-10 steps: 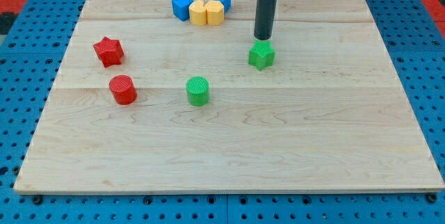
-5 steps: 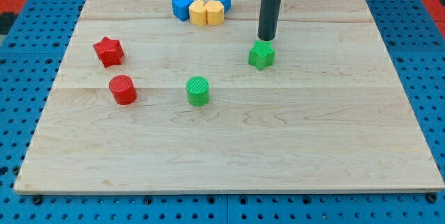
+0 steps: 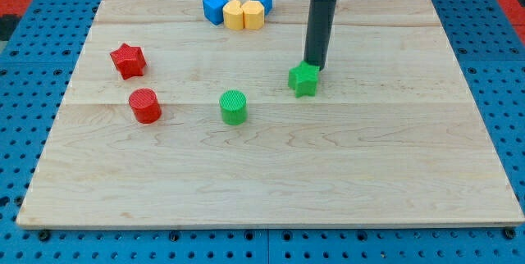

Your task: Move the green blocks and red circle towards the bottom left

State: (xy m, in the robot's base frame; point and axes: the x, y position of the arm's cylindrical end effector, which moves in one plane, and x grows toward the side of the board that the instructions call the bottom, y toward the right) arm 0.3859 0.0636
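Observation:
My tip (image 3: 314,67) touches the upper right edge of the green star block (image 3: 303,79), which lies right of the board's middle. The green circle block (image 3: 234,106) stands to the star's left, a little lower. The red circle block (image 3: 145,105) stands further left at about the same height. All three rest on the wooden board (image 3: 271,182).
A red star block (image 3: 128,60) lies above the red circle near the left edge. At the view's top, two blue blocks (image 3: 215,6) (image 3: 262,0) flank two yellow blocks (image 3: 244,15) in a tight cluster.
My tip has moved across the board and pushed the green star block a little down and to the left. The other blocks have not moved.

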